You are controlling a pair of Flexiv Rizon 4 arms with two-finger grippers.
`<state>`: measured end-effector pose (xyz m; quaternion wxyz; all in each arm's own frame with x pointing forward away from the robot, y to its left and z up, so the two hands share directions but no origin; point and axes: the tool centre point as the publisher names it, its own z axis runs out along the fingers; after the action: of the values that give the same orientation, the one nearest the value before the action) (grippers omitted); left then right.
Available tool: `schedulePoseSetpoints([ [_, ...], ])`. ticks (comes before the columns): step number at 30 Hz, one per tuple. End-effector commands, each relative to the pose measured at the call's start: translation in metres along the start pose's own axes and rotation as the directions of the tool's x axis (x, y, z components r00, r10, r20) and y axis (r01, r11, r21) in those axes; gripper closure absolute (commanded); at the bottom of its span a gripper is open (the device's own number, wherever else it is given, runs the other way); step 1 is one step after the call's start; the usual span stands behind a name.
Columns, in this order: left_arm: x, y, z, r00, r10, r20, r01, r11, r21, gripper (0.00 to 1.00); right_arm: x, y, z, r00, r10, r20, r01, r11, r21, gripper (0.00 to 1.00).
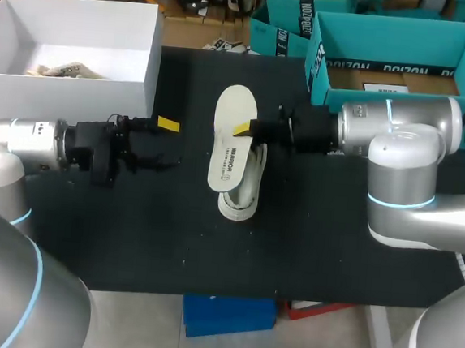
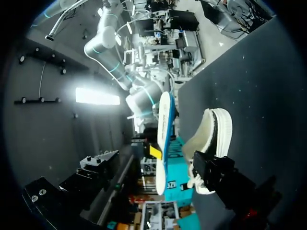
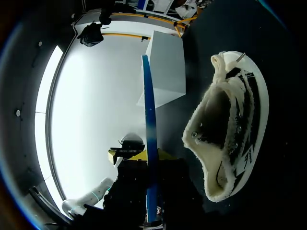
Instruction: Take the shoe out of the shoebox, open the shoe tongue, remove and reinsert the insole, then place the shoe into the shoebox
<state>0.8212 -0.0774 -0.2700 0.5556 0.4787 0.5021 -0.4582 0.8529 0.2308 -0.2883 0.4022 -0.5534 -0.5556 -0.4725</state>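
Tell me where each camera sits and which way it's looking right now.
Head view: above and behind, looking down on the table; left gripper and right gripper come in from the sides.
Left wrist view: on left arm, facing shoe and insole; own finger shows.
Right wrist view: on right arm, looking along the insole in right gripper toward shoe.
All share shoe and insole.

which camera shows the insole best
The head view: the insole shows its whole flat face there, over the shoe, gripped at one edge by the right pincer. Both wrist views show the insole only edge-on, as a thin strip, so its outline is lost.
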Motion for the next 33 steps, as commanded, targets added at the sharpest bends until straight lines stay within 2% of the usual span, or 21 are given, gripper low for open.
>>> schedulePoseSetpoints([
  [1,0.003,-0.001,0.003,1.0,0.013,-0.011,-0.013,1.0,-0.01,0.0,0.0,0.0,0.002,1.0,0.0,0.001,0.0,1.0,-0.003,1.0],
  [14,0.011,0.024,0.027,0.998,0.055,-0.022,-0.057,0.997,-0.052,0.0,0.0,0.0,0.002,1.0,0.0,0.001,0.0,1.0,-0.003,1.0],
  [21,0.02,0.033,0.049,1.0,0.029,-0.011,-0.03,0.998,-0.055,0.14,0.0,0.0,0.002,1.0,0.0,0.001,0.0,1.0,-0.003,1.0],
  [27,0.024,0.038,0.069,1.0,0.023,-0.005,-0.024,0.998,-0.05,0.19,0.0,0.0,0.002,1.0,0.0,0.001,0.0,1.0,-0.003,1.0],
  [29,0.024,0.039,0.073,1.0,0.023,-0.003,-0.023,0.999,-0.05,0.25,0.0,0.0,0.002,1.0,0.0,0.001,0.0,1.0,-0.003,1.0],
  [30,0.024,0.04,0.077,1.0,0.023,0.0,-0.023,0.998,-0.05,0.38,0.0,0.0,0.002,1.0,0.0,0.001,0.0,1.0,-0.003,1.0],
  [33,0.024,0.04,0.083,1.0,0.023,0.003,-0.023,0.998,-0.055,0.53,0.0,0.0,0.002,1.0,0.0,0.001,0.0,1.0,-0.003,1.0],
])
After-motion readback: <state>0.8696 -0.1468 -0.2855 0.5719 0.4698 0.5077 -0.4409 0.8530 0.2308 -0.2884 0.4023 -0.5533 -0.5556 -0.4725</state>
